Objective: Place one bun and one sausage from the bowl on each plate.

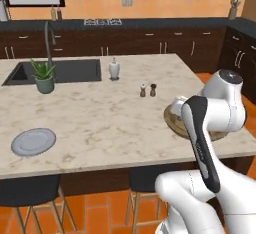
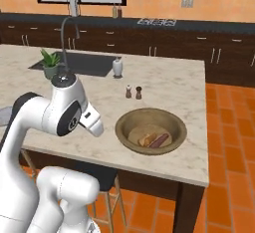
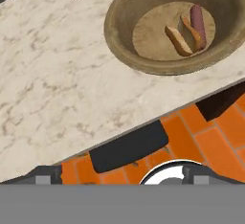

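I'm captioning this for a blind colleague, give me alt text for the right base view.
A wide olive-brown bowl holding a bun and a sausage sits near the marble island's front edge, with the white robot arm raised at left. Behind are two small shakers, a white bottle, a potted plant and a sink.

Matt wood-look bowl (image 2: pixel 151 129) on polished marble counter (image 2: pixel 164 90) (veined).
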